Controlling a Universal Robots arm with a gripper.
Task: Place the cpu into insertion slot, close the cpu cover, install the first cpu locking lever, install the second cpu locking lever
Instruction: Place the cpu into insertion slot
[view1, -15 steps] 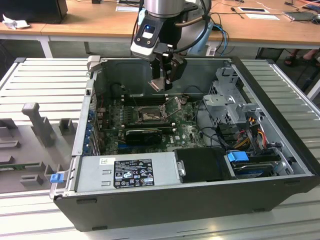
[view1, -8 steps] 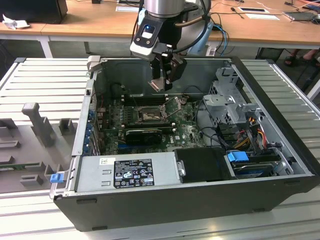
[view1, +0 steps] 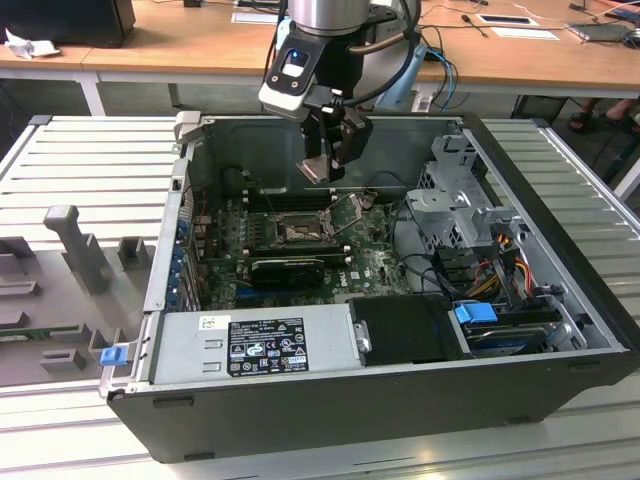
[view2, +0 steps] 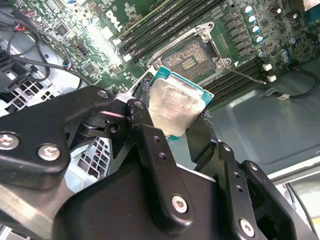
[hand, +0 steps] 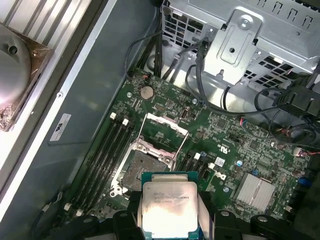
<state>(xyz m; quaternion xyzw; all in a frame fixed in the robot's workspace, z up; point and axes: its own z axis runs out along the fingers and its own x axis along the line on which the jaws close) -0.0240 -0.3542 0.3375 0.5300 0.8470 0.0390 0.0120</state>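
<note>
My gripper (view1: 323, 163) hangs inside the open computer case, shut on the cpu (view1: 316, 166), a flat square chip with a pale silver face. In both wrist views the cpu (view2: 175, 106) (hand: 168, 209) sits clamped by its edges between two black fingers (view2: 143, 127). It hovers above the green motherboard, apart from the insertion slot (view1: 296, 233) (view2: 192, 58) (hand: 138, 168), whose brownish contact field is bare. The cpu cover (hand: 163, 134), a thin silver frame, stands swung up at the socket's right edge. A thin wire lever (view2: 246, 75) sticks out beside the socket.
Long black memory slots (hand: 104, 150) flank the socket. A silver drive cage (view1: 455, 195) with bundled cables (view1: 500, 255) fills the exterior view's right. The power supply (view1: 265, 342) lines the near wall. A black card (view1: 288, 268) lies below the socket.
</note>
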